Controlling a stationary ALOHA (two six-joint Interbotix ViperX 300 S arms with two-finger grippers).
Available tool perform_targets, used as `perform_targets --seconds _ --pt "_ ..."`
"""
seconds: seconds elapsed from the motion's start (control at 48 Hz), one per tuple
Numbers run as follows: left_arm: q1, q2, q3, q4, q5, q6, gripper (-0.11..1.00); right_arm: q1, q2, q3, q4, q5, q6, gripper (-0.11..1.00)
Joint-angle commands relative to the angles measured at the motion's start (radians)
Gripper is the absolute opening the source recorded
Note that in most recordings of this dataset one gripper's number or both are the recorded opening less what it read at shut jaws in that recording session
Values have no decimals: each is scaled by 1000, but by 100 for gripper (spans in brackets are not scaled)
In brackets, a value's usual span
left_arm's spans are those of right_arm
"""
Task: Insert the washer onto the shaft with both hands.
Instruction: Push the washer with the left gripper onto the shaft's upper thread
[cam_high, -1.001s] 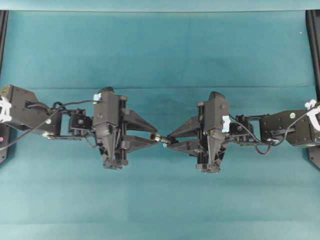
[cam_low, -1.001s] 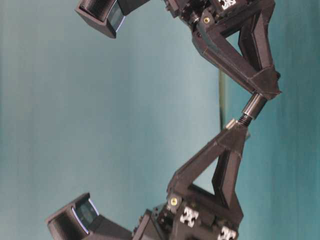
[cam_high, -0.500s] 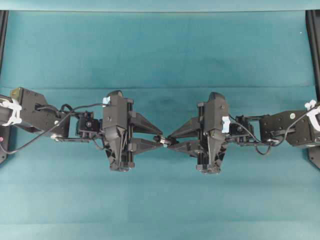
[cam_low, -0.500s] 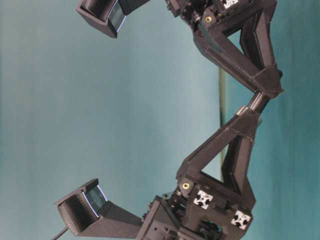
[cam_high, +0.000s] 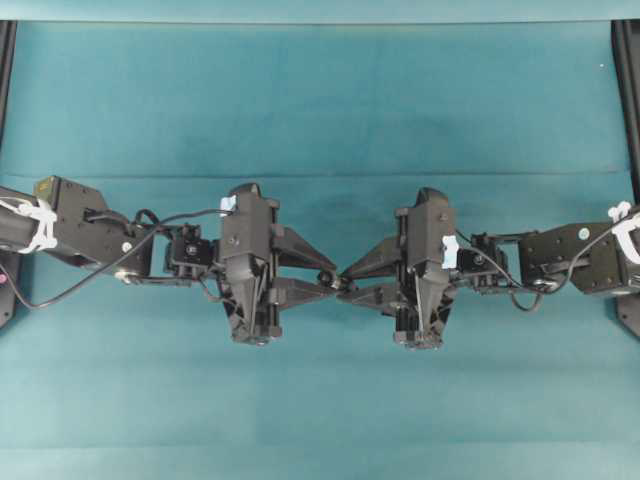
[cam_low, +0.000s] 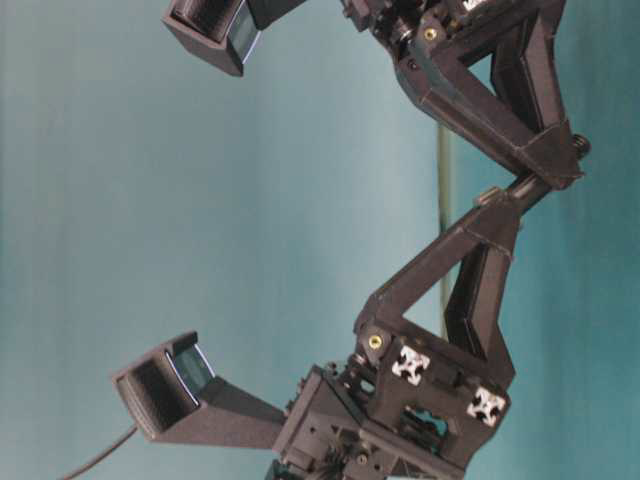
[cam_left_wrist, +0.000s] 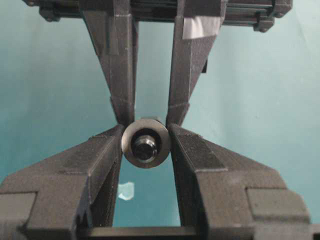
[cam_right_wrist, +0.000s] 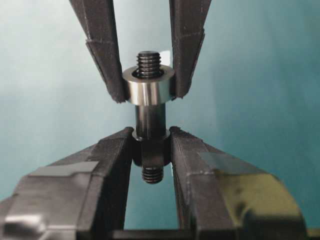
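**Washer slid over the shaft's threaded tip as the two arms closed in**

The left gripper (cam_right_wrist: 147, 90), its fingers clamped on the rim of the washer (cam_right_wrist: 148, 91), had carried the ring along the shaft (cam_right_wrist: 150, 125) over the preceding second: a second earlier the silvery ring sat just at the rod's end, and by this moment the threaded tip stood proud through its hole, as the right wrist view showed. The right gripper (cam_right_wrist: 150, 150), closed tight around the shaft below its collar, kept the rod in the same place throughout. From overhead, the left gripper (cam_high: 325, 283) had advanced toward the right gripper (cam_high: 348, 283) until their fingertips nearly met above the teal table (cam_high: 320, 100). In the left wrist view, the washer (cam_left_wrist: 145, 148) sat ringed around the dark end of the shaft (cam_left_wrist: 145, 149). The insertion looked largely accomplished; the washer appeared to have a short stretch of shank left before reaching the collar, and a release remained.
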Motion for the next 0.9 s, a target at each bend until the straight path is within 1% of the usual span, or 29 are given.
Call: perform_targets --seconds 0.0,0.646,0.876 --pt "-6 2 -15 2 5 2 36 -3 -9 -18 3 -11 6 0" --pt "-14 -8 9 2 31 -2 36 -3 -14 -11 3 -12 6 0" --pt "-14 -29 25 2 77 0 36 -5 -14 -9 3 -11 6 0"
